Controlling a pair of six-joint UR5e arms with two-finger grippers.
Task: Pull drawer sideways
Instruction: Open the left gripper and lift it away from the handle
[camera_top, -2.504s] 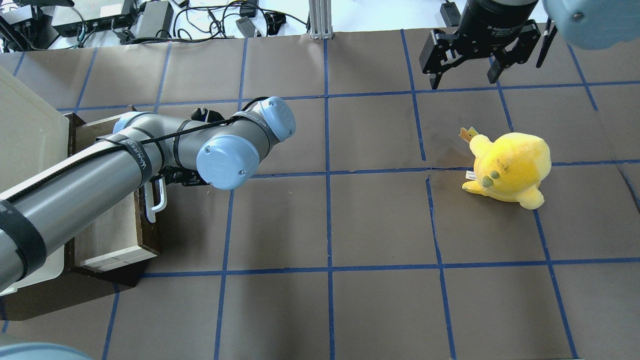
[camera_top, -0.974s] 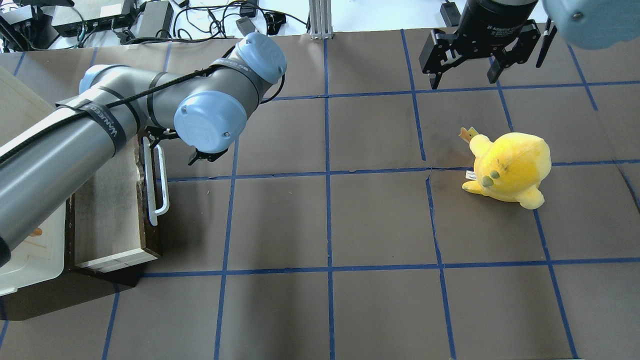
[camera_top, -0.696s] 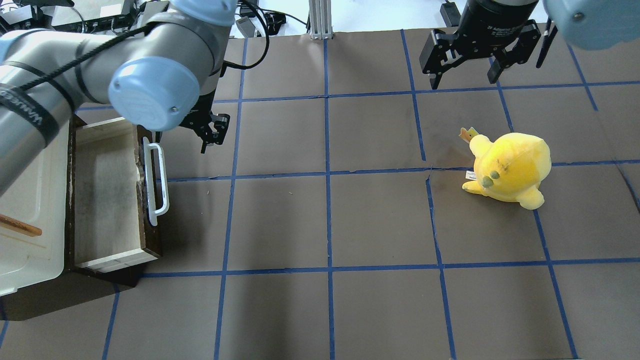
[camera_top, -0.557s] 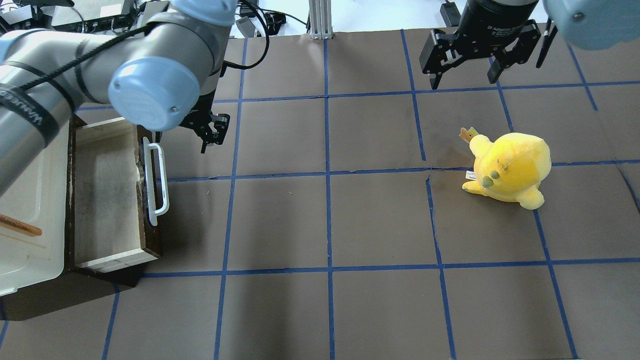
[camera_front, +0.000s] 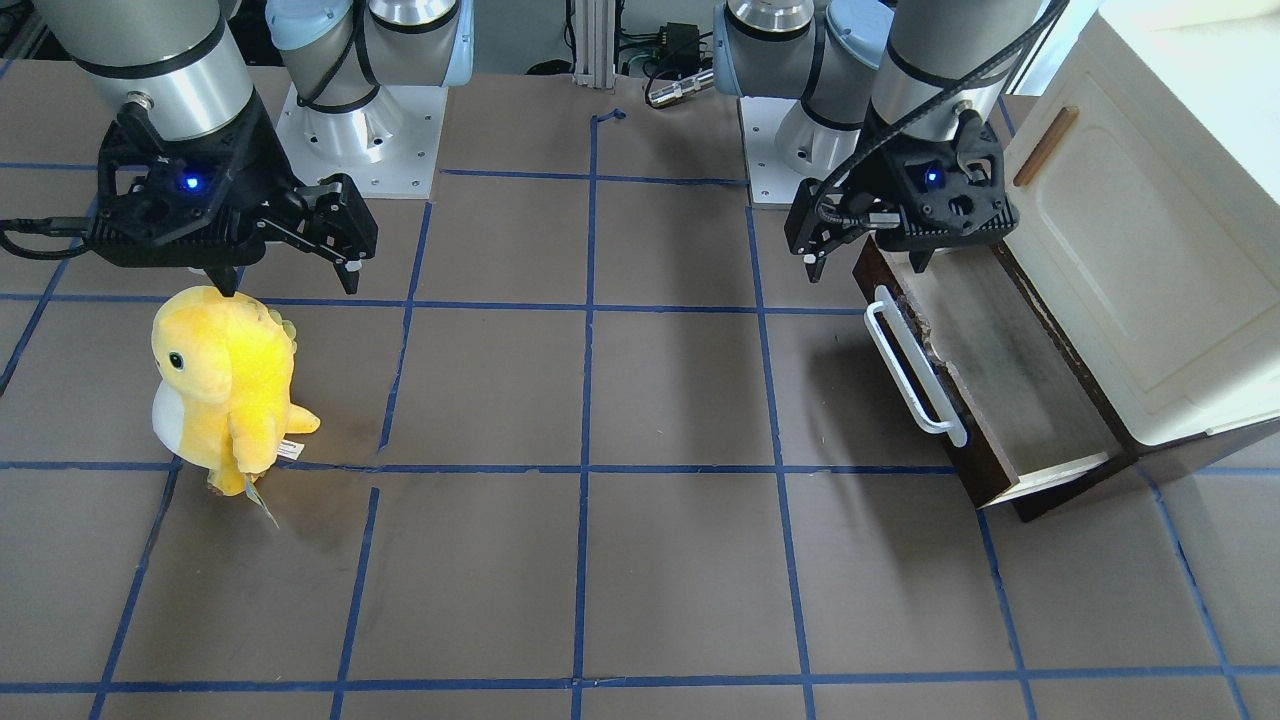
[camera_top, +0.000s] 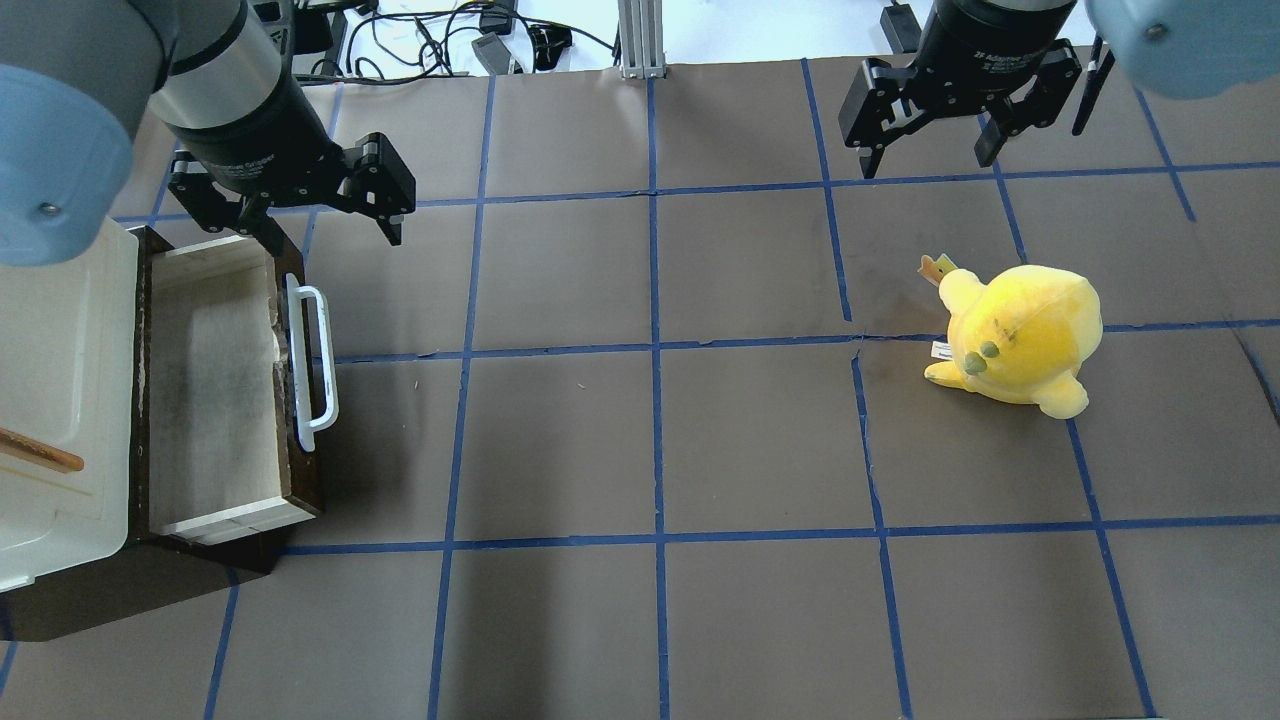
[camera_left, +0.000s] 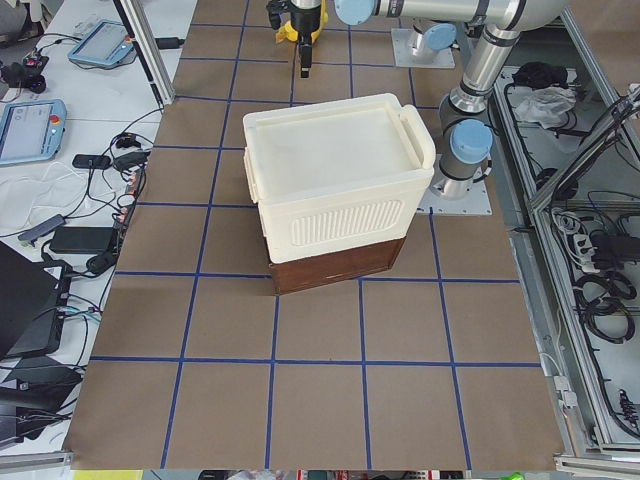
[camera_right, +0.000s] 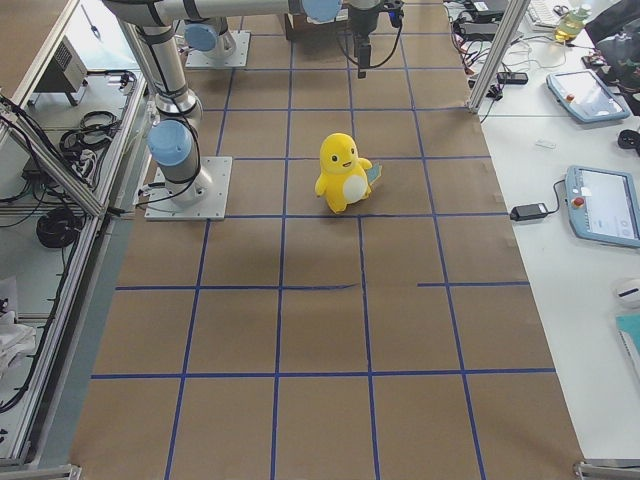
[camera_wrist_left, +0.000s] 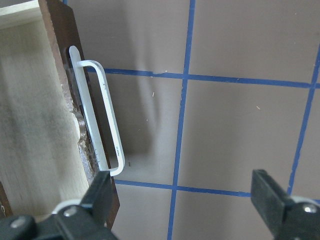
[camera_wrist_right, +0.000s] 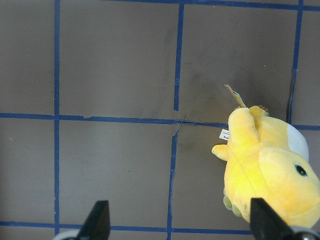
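The drawer (camera_top: 215, 390) stands pulled out from the cream-white cabinet (camera_top: 60, 350), with its dark brown front and white bar handle (camera_top: 312, 365) facing the table's middle. Its greyish floor is bare. My left gripper (camera_top: 328, 232) is open and empty. It points down above the far end of the drawer front, clear of the handle. In the left wrist view the handle (camera_wrist_left: 100, 120) lies beyond my left finger. In the front view my left gripper (camera_front: 865, 262) hangs over the drawer's (camera_front: 1000, 360) end nearest the robot. My right gripper (camera_top: 927, 160) is open and empty at the far right.
A yellow plush toy (camera_top: 1015, 340) stands on the right half of the table, below my right gripper; it also shows in the right wrist view (camera_wrist_right: 270, 170). Brown paper with a blue tape grid covers the table. The cabinet (camera_front: 1130, 260) fills the left end.
My left arm has risen off the handle, swung towards the drawer's far end and turned its gripper to point straight down. The drawer, plush toy and right arm have not moved.
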